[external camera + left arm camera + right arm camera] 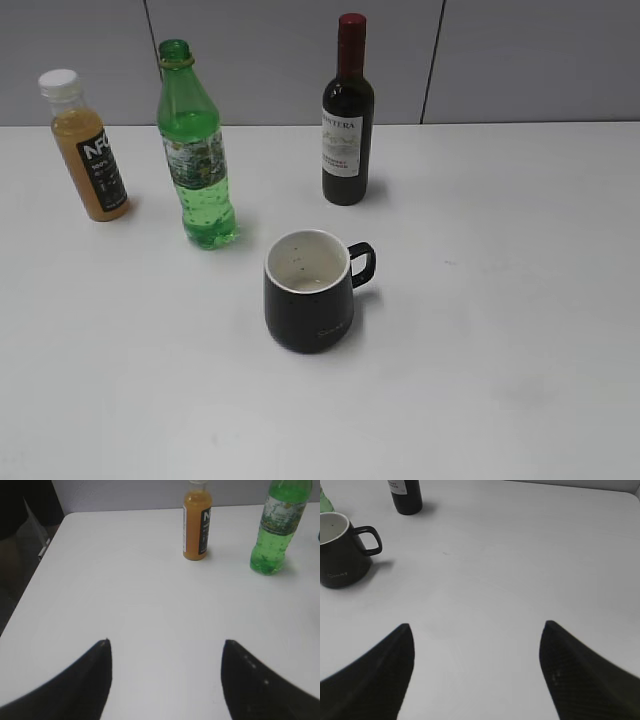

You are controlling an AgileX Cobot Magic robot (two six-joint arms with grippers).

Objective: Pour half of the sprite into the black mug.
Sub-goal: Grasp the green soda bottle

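The sprite, a tall green bottle with no cap, stands upright at the back left of the white table; it also shows in the left wrist view. The black mug, white inside, stands in front of it with its handle to the right; it also shows in the right wrist view. My left gripper is open and empty, well short of the sprite. My right gripper is open and empty, to the right of the mug. Neither gripper shows in the exterior view.
An orange juice bottle with a white cap stands left of the sprite, also in the left wrist view. A dark wine bottle stands behind the mug. The table's left edge is near the left gripper.
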